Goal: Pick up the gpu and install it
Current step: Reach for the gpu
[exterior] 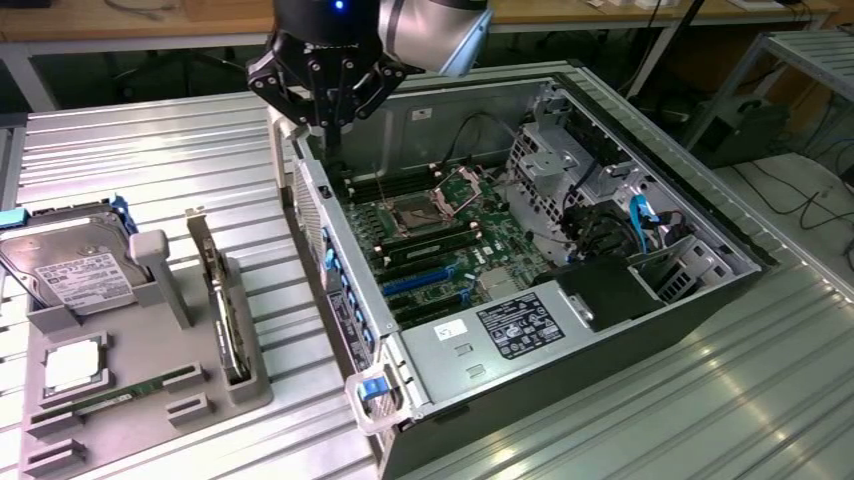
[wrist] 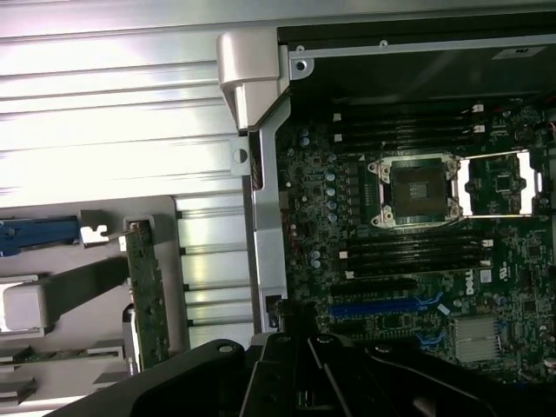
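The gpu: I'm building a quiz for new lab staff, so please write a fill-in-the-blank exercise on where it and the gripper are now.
1. The gpu stands on edge ___ the case.
2. The gripper, hovering near a corner of the case, holds ___.
3. Its fingers are ___, not open.
4. In the exterior view, the hard drive lies to the gpu's ___.

Missing words: outside; nothing; shut; left.
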`<state>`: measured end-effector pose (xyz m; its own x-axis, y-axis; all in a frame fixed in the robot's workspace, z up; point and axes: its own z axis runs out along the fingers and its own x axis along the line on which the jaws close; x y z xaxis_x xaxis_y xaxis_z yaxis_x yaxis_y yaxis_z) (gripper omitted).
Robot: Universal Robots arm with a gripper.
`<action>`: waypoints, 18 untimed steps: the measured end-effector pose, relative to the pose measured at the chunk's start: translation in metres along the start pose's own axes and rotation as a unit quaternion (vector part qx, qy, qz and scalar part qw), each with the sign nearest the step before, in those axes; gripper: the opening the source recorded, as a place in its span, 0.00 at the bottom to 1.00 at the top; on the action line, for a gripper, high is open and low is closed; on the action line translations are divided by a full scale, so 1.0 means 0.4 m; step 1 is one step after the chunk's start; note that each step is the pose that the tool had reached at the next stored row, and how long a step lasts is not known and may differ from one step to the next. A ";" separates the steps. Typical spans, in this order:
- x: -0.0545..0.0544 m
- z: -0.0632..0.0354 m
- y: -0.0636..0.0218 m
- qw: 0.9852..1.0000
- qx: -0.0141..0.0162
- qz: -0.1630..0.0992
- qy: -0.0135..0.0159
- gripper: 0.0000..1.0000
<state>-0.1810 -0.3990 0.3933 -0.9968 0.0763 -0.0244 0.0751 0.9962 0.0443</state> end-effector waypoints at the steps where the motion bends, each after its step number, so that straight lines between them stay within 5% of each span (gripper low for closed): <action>1: 0.001 0.000 0.000 1.000 0.000 0.000 0.000 0.11; 18: 0.033 -0.001 -0.003 1.000 0.000 0.000 0.000 0.11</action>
<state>-0.1944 -0.3990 0.3933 -0.9968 0.0762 -0.0245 0.0751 0.9962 0.0444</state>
